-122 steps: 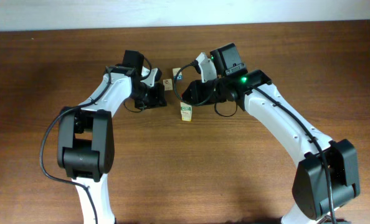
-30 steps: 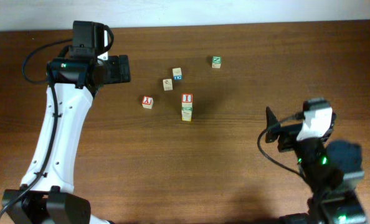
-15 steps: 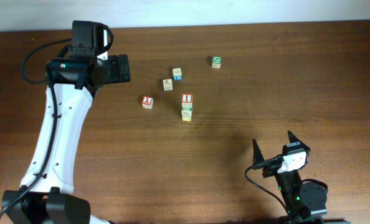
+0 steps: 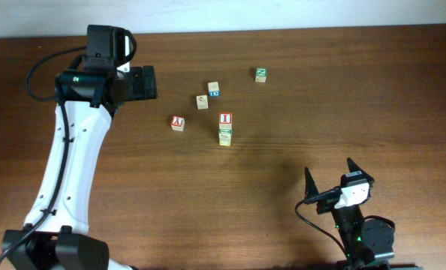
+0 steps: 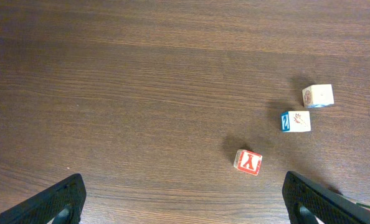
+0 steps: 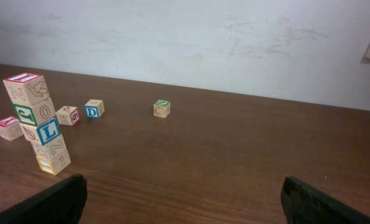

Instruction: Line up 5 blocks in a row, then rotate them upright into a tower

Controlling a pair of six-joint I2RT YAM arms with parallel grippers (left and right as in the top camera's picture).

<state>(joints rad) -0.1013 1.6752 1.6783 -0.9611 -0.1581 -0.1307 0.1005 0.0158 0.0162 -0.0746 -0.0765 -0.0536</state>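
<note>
Currently on the counter [image 4: 403,97]: one leaning stack of blocks [image 4: 224,129], red I face uppermost, midway between the left and right edges in the far half. A red Y block [image 4: 178,123] lies near the stack toward the left edge and a pale block [image 4: 202,102] toward the far edge, with a blue-letter cube [image 4: 214,89] and a green Z cube [image 4: 261,74] farther back. Left pincer [image 4: 152,82], wide and empty, hangs toward the far left corner; right pincer [image 4: 329,171], wide and empty, sits by the near edge toward the right corner.
</note>
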